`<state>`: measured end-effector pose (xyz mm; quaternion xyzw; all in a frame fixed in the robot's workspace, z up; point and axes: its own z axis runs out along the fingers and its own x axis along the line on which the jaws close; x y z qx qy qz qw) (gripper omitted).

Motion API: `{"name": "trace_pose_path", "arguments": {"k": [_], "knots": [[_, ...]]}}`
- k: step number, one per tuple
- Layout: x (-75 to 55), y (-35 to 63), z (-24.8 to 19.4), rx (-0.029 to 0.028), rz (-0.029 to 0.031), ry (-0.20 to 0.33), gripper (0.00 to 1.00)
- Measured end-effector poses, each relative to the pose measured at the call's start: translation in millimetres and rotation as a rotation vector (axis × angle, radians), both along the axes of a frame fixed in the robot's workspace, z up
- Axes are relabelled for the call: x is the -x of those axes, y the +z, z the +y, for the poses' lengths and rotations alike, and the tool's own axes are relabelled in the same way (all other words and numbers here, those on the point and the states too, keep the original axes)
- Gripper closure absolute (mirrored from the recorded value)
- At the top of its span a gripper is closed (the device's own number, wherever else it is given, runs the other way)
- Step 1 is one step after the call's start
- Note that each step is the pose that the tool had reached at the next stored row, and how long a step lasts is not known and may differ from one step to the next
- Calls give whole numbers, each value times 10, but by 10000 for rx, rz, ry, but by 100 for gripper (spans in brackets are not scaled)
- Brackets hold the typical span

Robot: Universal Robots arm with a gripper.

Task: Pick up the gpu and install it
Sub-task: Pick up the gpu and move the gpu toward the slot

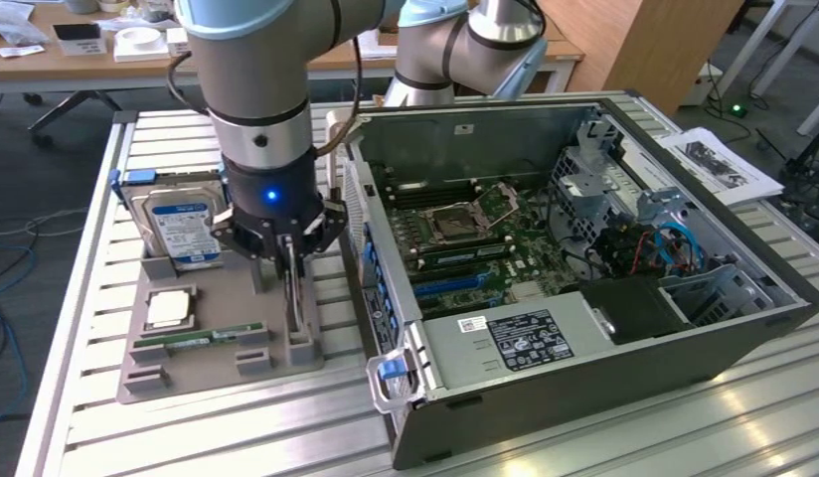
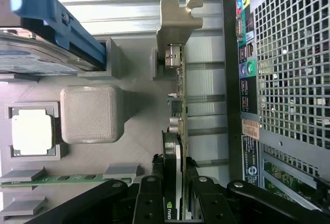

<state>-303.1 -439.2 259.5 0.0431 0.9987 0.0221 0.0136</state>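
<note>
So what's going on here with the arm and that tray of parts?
The arm's gripper is down on the gpu, with its fingers closed on either side of the card. The card stands on edge in its slot in the grey holder tray and is not yet lifted out. A hard drive, CPU and RAM stick sit in the same tray. The open computer case lies beside it, on the exterior view's right.

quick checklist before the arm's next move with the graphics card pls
1. Pincer lined up over the graphics card: ok.
2. Graphics card standing on edge in the grey tray: ok.
3. Computer case side open, motherboard exposed: ok.
4. Hard drive apart from the pincer: ok.
5. Card slot on the motherboard free: ok.
</note>
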Motion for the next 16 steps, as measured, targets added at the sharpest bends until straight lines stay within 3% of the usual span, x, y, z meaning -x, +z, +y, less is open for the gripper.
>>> {"name": "trace_pose_path", "arguments": {"k": [6, 7, 16], "knots": [[0, 199, 0, 0, 0, 0, 73], [0, 308, 0, 0, -1, 1, 73], [0, 667, 0, 1, -1, 0, 73]]}}
